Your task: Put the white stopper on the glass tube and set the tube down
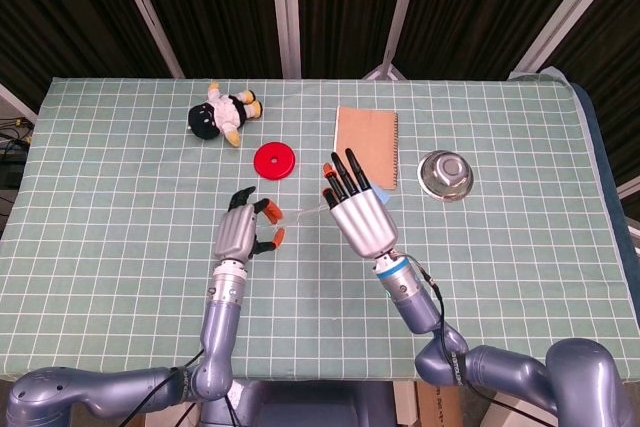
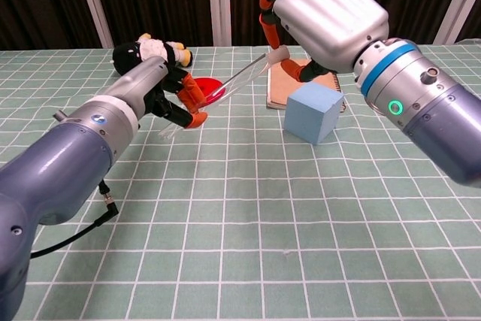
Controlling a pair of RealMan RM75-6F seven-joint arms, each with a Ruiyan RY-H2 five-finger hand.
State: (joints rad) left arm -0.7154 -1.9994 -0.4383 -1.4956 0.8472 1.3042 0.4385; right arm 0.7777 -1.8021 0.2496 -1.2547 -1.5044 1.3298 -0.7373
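Note:
The glass tube (image 2: 225, 88) hangs slanted above the table, its lower end towards the left and its upper end towards the right. My left hand (image 2: 161, 95) grips the lower end between orange-tipped fingers. The white stopper (image 2: 276, 56) sits at the upper end, where my right hand (image 2: 327, 13) pinches it from the right. In the head view the left hand (image 1: 245, 229) and right hand (image 1: 357, 209) face each other near the table's middle, and the tube (image 1: 300, 211) shows only faintly between them. The right hand's other fingers point straight away from me.
A blue cube (image 2: 314, 112) stands just below my right hand. A brown notebook (image 1: 366, 144) lies behind it. A red disc (image 1: 274, 160) and a plush toy (image 1: 225, 112) sit beyond the left hand. A metal bowl (image 1: 446, 173) rests at the right on the green checked cloth (image 1: 120, 197).

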